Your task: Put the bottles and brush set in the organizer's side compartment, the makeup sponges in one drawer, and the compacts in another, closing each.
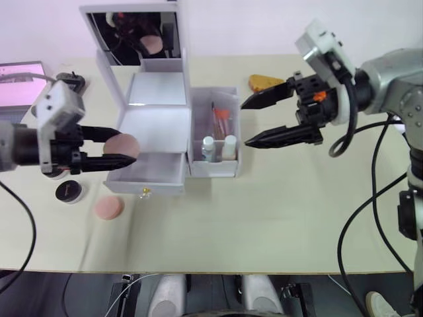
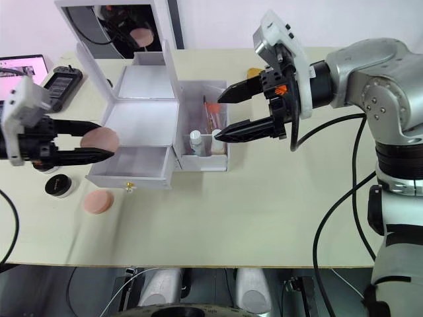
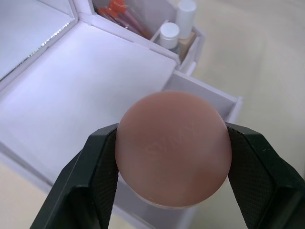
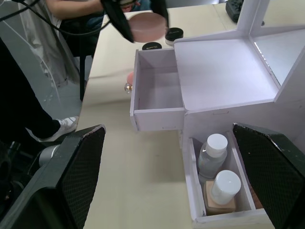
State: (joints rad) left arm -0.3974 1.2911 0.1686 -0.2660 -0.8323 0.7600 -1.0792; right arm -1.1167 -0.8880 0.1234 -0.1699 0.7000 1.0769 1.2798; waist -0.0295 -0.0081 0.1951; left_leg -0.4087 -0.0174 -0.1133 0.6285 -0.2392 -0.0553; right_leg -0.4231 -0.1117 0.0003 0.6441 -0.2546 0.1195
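1. Counter (image 1: 277,218): beige top, carries everything below.
2. Organizer (image 1: 155,122): white box, mirror lid (image 1: 135,36) standing up, one drawer (image 1: 147,173) pulled out toward the robot, gold knob at its front.
3. Side compartment (image 1: 213,168): on the organizer's right, touching it. Holds both bottles (image 1: 218,146), upright at the near end, white caps up. Brush set (image 1: 220,119) stands behind them, orange-red parts showing.
4. Right claw (image 1: 254,122): released, fingers spread wide, nothing between them, hanging just right of the side compartment.
5. Left claw (image 1: 122,146): clenched on one pink sponge (image 3: 172,149), gripped by its edges, flat face toward the wrist camera. It hovers at the left edge of the open drawer.
6. Second sponge (image 1: 108,207): flat on the counter, near the drawer's front left corner.
7. Compact (image 1: 69,191): black lid, on the counter left of the loose sponge. Second compact (image 4: 174,33) shows in the right wrist view, just beside the first.
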